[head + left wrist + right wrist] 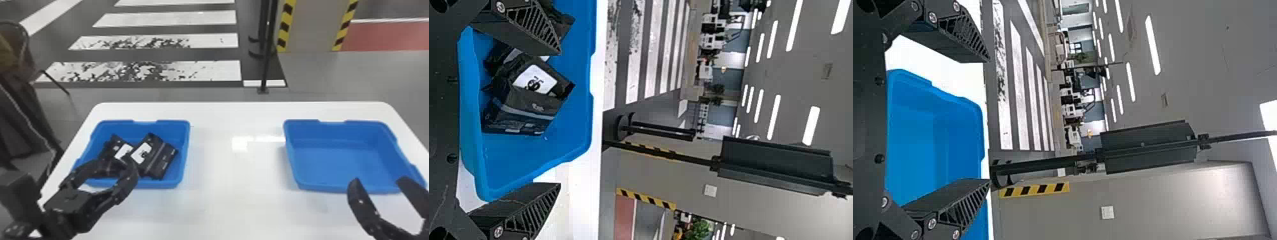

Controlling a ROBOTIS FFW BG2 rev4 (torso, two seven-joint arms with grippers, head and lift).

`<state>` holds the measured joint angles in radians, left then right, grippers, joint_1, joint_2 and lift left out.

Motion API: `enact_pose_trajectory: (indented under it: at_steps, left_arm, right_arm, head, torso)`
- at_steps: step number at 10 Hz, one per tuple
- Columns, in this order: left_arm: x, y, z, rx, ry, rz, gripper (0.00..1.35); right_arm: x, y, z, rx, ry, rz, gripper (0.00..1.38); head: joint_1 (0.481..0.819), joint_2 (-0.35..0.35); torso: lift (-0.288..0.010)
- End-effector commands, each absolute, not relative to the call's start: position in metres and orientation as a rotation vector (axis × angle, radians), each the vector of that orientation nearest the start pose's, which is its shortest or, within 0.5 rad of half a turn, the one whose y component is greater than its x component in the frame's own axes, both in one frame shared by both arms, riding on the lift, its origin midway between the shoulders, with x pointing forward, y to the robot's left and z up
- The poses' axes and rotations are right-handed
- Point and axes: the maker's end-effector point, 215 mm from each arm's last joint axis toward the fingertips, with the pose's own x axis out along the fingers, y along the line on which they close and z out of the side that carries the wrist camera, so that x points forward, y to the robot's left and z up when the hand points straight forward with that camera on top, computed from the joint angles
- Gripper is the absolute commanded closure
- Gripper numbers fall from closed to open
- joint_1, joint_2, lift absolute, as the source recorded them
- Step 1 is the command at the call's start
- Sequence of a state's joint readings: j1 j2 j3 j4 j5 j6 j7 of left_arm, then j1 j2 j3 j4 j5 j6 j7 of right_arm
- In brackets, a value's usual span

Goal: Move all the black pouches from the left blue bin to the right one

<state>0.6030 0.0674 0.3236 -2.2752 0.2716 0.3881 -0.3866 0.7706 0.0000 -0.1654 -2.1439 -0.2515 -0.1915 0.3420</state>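
Over the near side of the left blue bin point(185, 153), my left gripper point(123, 164) stands open. Black pouches with white labels lie overlapping in that bin: the right pouch point(164, 159) leans over the left pouch point(111, 143). In the left wrist view, a pouch point(524, 112) lies in the bin point(534, 160) beyond the spread fingers of the left gripper point(560, 119). My right gripper point(379, 179) is open at the near edge of the right blue bin point(344, 159), which holds no pouch. The right wrist view has the right gripper point(989, 120) with the bin point(955, 140) behind it.
Both bins stand on a white table point(236, 178), with a wide stretch of tabletop between them. A black pole point(266, 63) rises from the floor beyond the table's far edge. A chair-like object point(25, 95) stands on the floor at the left.
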Motion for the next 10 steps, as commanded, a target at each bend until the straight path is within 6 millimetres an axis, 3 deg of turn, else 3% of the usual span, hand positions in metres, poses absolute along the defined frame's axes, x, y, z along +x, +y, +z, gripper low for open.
enact_pose_trajectory:
  at_steps: [1,6,9,10]
  left_arm:
    - [0.423,0.300,-0.361,-0.103,0.313,-0.182,0.10]
    - [0.488,0.291,-0.413,-0.100,0.505,-0.203,0.12]
    - [0.518,0.269,-0.437,-0.064,0.622,-0.283,0.13]
    - [0.516,0.267,-0.444,-0.065,0.666,-0.283,0.13]
  right_arm:
    - [0.356,-0.251,-0.323,0.131,-0.032,0.173,0.17]
    - [0.356,-0.249,-0.328,0.139,-0.018,0.176,0.17]
    - [0.357,-0.248,-0.329,0.141,-0.018,0.177,0.17]
    - [0.357,-0.247,-0.329,0.142,-0.018,0.178,0.17]
  head:
    - [0.695,0.066]
    - [0.695,0.061]
    - [0.695,0.043]
    - [0.695,0.031]
  torso:
    - [-0.140]
    - [-0.140]
    - [-0.140]
    - [-0.140]
